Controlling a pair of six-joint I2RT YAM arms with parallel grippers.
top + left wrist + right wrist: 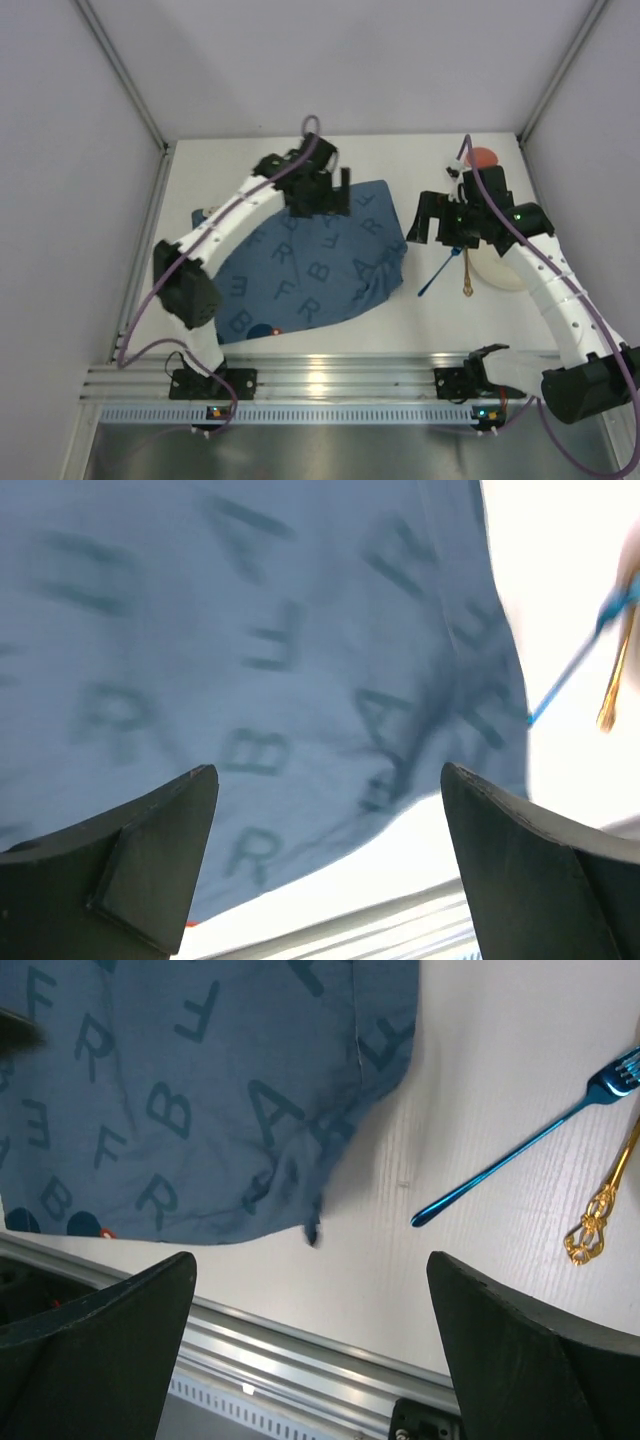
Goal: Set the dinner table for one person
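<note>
The surface [400, 322] lies flat under both arms. Its long axis runs left to right across their front, and its silver rail [320, 378] sits along the near edge by the bases.

A dark blue lettered placemat [300, 265] is spread on the left half. It is turned askew to the rail, and its near right corner is rumpled. At its near edge small blue and red shapes [263, 330] show, too little of them to name.

Just right of the mat, apart from it, lies a blue fork [520, 1165]. Its handle tip points near-left toward the rumpled corner and its tines point far-right. Beside it is a gold utensil [600, 1210] of a kind I cannot tell. A white dish [497, 272] sits partly under the right arm, and a red round thing [484, 158] is at the far edge.

The left pincer [328, 772] is spread wide over the far part of the mat, with nothing between its fingers. The right pincer [310, 1260] is also spread and empty, above bare surface between the mat's corner and the fork.

The mat seems placed, so the setting is probably at an early stage. The right arm is much nearer the cutlery and the dish. A grasp on the fork would need the fingers closing across that slanted axis.
</note>
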